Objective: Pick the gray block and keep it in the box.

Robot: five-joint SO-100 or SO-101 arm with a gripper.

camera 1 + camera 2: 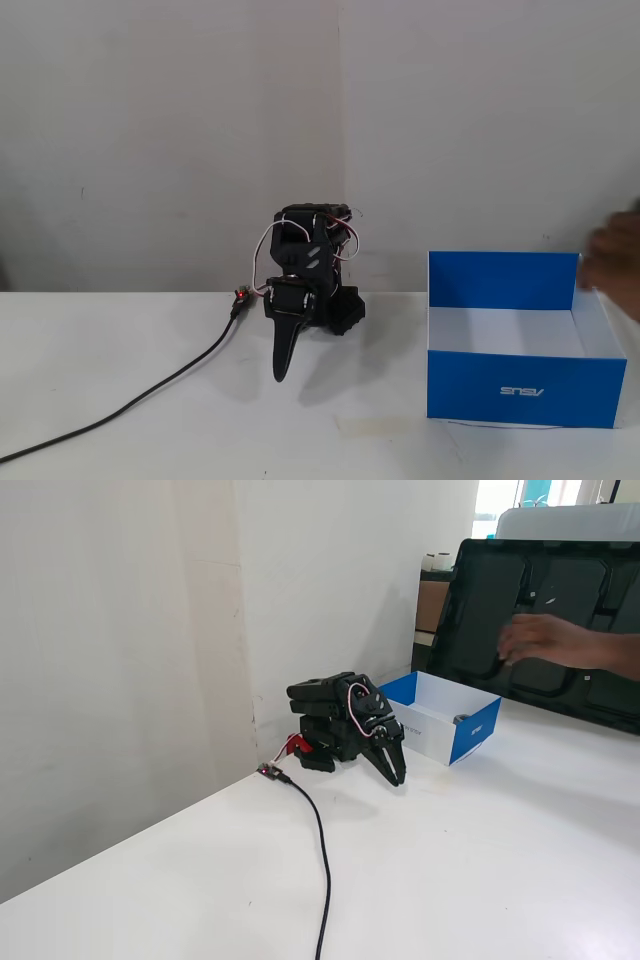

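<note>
The blue box (520, 388) stands on the white table at the right, white inside, with a small upside-down logo on its front; it also shows in the other fixed view (474, 733). A small gray block (460, 719) peeks above the box's near wall, inside it; the front-on fixed view hides it. The black arm is folded low at the table's back. My gripper (281, 374) (397, 777) points down at the table left of the box, shut with nothing in it.
A person's hand (614, 256) (548, 640) hovers over the far side of the box. A black cable (150, 395) (322, 852) runs from the arm's base across the table. A large black case (545, 620) stands behind the box. The wall lies close behind the arm.
</note>
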